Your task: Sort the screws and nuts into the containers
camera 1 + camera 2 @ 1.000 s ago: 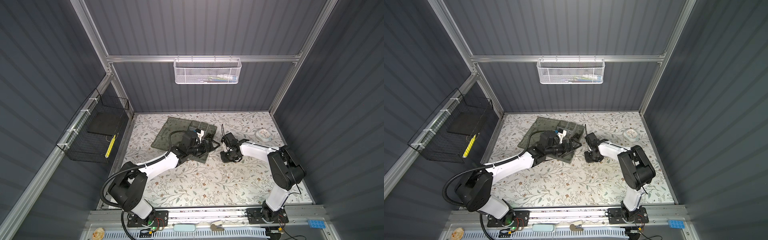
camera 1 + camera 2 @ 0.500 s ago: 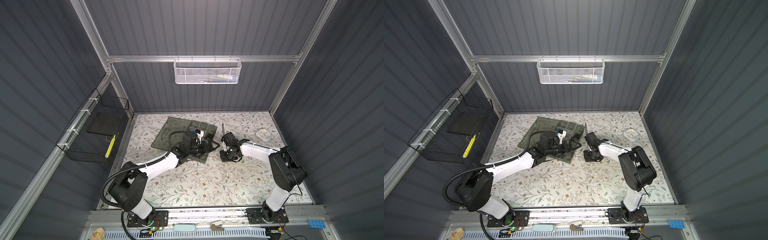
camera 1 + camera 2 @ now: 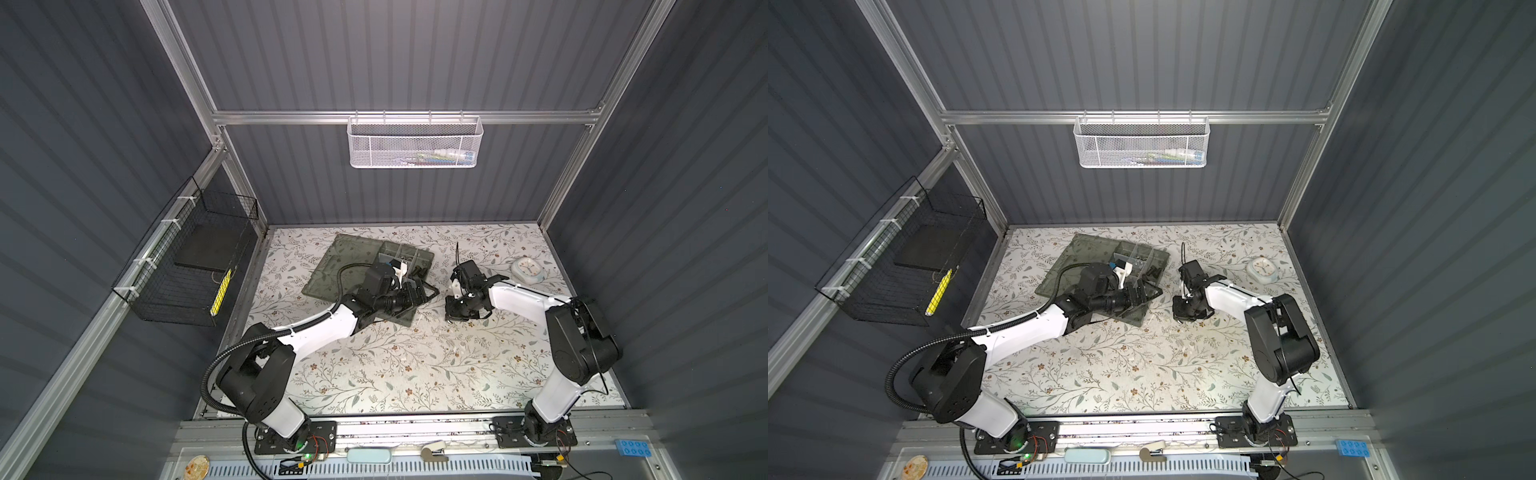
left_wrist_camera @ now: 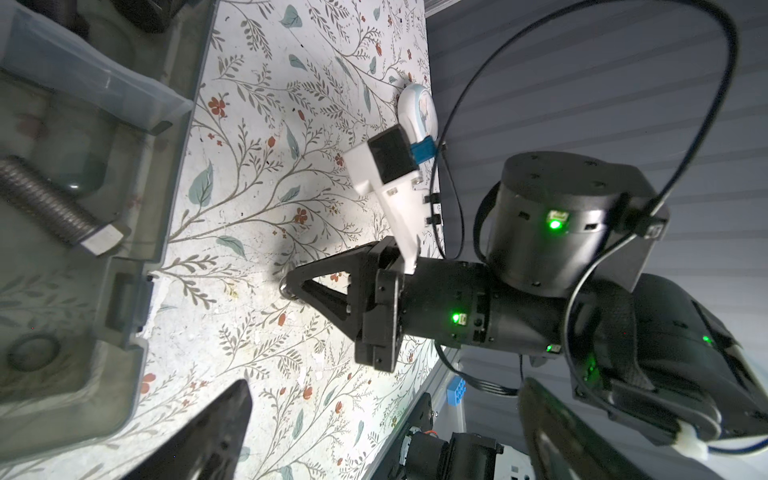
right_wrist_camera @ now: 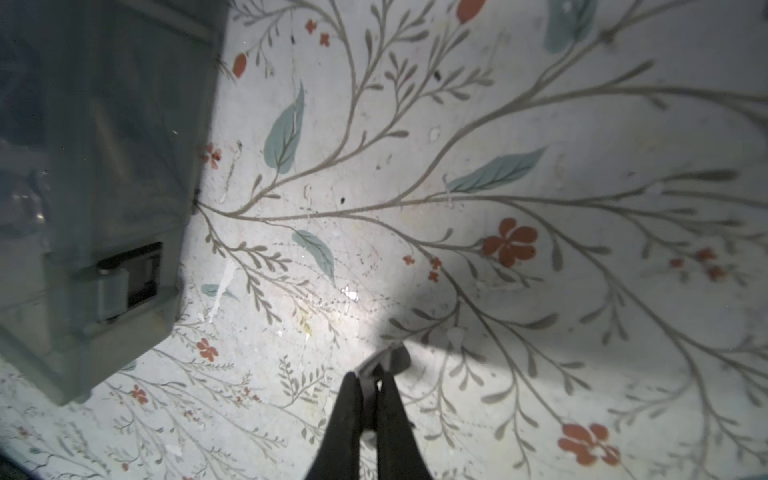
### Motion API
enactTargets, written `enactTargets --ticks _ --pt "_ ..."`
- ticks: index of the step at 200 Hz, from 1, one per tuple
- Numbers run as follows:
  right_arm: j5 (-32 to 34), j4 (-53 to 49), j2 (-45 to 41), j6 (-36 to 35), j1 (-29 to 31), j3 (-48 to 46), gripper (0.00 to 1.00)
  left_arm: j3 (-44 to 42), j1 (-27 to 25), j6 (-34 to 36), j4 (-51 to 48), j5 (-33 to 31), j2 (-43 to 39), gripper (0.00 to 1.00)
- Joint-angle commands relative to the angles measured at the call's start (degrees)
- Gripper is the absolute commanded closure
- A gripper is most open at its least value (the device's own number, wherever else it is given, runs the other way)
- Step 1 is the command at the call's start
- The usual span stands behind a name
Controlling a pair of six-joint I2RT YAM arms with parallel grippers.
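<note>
We see the right gripper [image 5: 370,380] clenched on a small silver piece [image 5: 386,359]. Its two black fingers [image 5: 349,415] are pressed almost together, with only that bit of metal between their tips. The piece juts out past the tips, right down at the floral table [image 5: 540,124]; we cannot tell whether it touches the surface or sits just clear of it. It is bright metal with a darker rounded end, too blurred for us to call it a screw or a nut. In the left wrist view it shows only as a shiny dot at the gripper's point.

In both top views this gripper points down at the table in the middle of the frame, just right of the near right corner of the organiser box [image 3: 345,266] and apart from it.

The left gripper [image 3: 430,291], left of centre, hovers at the box's right edge with its jaws spread wide and nothing between them. Its tips reach past the edge toward the right gripper.

The box is translucent grey-green, with its flat lid lying open toward the left. In the left wrist view, one compartment [image 4: 124,95] holds a silver screw [image 4: 45,199] with a threaded shank, lying on its side.

A white clock [image 3: 527,269] sits at the right of the frame, well apart from both grippers.
</note>
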Motion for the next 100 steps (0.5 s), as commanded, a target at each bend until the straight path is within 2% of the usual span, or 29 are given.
enactTargets --ticks 1,59,100 --pt "-4.9 0.1 -2.2 2.4 -1.9 -0.4 1.00 0.2 -0.1 1.4 -0.8 0.0 -0.1 0.00" --pt "-17.0 4.2 -4.0 7.7 -7.9 2.4 1.00 4.5 0.4 4.8 -5.1 -0.3 1.1 0.00" --pt "-24.2 9.6 -0.6 13.2 -9.8 9.0 1.00 5.3 4.6 5.2 -5.6 2.2 1.0 0.00"
